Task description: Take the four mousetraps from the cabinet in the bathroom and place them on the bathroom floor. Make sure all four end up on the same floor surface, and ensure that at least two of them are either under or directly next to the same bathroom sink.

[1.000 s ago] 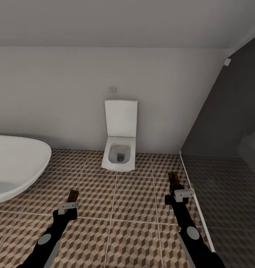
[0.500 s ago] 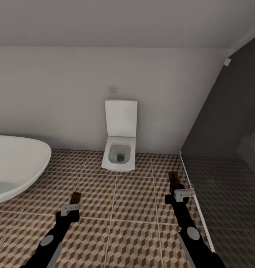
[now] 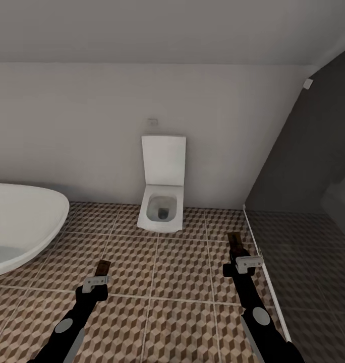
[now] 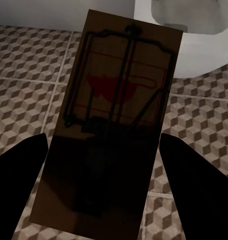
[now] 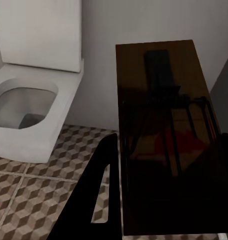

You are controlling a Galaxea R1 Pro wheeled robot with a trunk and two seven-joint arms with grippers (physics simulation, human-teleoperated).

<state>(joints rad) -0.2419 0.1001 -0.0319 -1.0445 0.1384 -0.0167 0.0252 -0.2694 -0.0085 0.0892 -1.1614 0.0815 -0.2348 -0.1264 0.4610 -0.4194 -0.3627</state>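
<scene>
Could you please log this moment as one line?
left tool: holds mousetrap | right tool: holds mousetrap | facing toilet

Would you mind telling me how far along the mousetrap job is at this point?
Partway. Done: two traps are out of the cabinet. In hand: the left gripper carries one mousetrap, and the right gripper another, both above the bathroom floor by the toilet. Left: setting them down near the sink and fetching the rest.

left claw (image 3: 103, 266) with mousetrap (image 3: 102, 267) drawn slightly back, lower
</scene>
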